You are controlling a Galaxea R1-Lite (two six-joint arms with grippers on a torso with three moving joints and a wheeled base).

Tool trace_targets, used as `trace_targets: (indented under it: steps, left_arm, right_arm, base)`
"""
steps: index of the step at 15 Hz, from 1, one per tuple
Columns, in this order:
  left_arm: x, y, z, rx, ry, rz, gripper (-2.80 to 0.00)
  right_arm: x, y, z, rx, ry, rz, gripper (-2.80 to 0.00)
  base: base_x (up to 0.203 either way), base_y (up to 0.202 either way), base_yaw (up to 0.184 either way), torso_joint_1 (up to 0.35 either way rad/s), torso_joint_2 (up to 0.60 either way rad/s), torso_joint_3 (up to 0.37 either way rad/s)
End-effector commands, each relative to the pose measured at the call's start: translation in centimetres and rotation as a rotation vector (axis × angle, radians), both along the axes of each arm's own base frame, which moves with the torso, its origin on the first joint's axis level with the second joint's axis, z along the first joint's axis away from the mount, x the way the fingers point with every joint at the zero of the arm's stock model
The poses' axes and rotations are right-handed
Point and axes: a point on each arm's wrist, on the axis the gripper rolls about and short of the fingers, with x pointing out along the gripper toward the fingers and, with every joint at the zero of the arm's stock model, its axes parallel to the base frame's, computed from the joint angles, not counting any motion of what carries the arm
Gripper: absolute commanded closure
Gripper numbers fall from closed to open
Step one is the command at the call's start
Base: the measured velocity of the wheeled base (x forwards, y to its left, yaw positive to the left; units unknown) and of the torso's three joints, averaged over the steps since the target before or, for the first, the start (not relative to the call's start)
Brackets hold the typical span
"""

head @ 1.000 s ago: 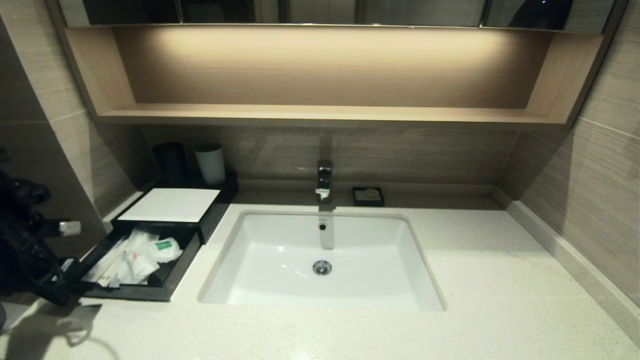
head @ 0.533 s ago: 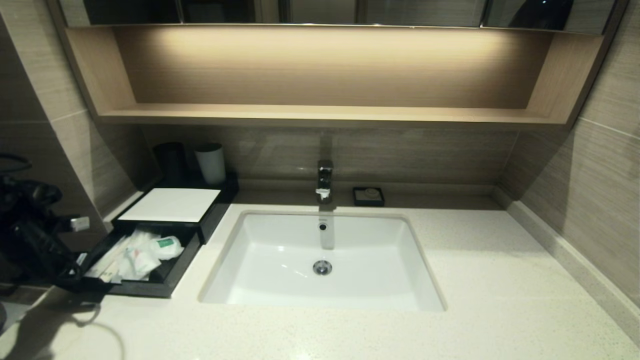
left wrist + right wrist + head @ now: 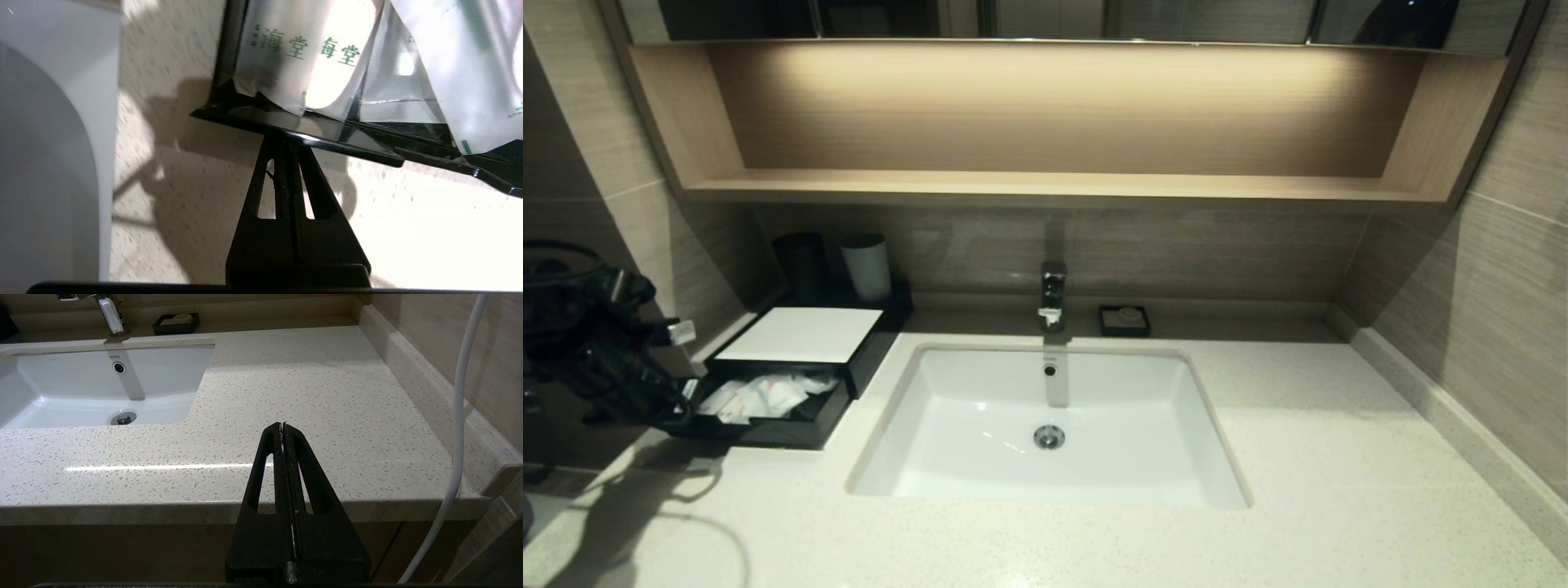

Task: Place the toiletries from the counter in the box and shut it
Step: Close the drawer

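With my left gripper (image 3: 286, 143) pressed closed against the drawer's thin front lip, holding nothing, the risk I'd watch is the tips riding up over that glossy black edge or skating sideways along it, which I judge would skew the drawer in the box (image 3: 800, 335) and jam it. The toiletries (image 3: 310, 53) sit just beyond the fingertips inside the drawer, and they worry me too: slick, crinkly, translucent plastic packets with green print, piled loosely, some corners standing above the rim. I reckon a raised corner could catch under the flat white top panel and stall the closing. The drawer is partly pulled out, so the task looks near its end. Under the gripper the counter (image 3: 171, 122) is pale speckled stone, smooth and hard, so the whole box might slide back instead of closing. My right gripper (image 3: 282, 426) hangs parked with fingers pressed together and empty, off the counter's near edge, the white sink (image 3: 73, 379) well ahead of it.
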Motion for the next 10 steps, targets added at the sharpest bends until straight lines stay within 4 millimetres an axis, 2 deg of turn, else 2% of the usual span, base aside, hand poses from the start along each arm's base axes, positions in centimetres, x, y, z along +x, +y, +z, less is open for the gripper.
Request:
trace_targets:
  steps: [1,6,10]
  left_arm:
    - [0.9,0.2,-0.2,0.021,-0.053,-0.001,0.00]
    - [2.4,0.8,-0.7,0.034,-0.086,0.000,0.00]
    - [4.3,1.2,-2.2,0.064,-0.172,-0.008,0.00]
  right_arm:
    - [0.0,0.0,0.0,0.001,0.000,0.000,0.00]
    - [0.0,0.0,0.0,0.001,0.000,0.000,0.00]
    - [0.0,0.0,0.0,0.001,0.001,0.000,0.00]
  base:
    - [0.000,0.000,0.000,0.000,0.00,0.000]
    - [0.000,0.000,0.000,0.000,0.00,0.000]
    - [0.000,0.000,0.000,0.000,0.00,0.000]
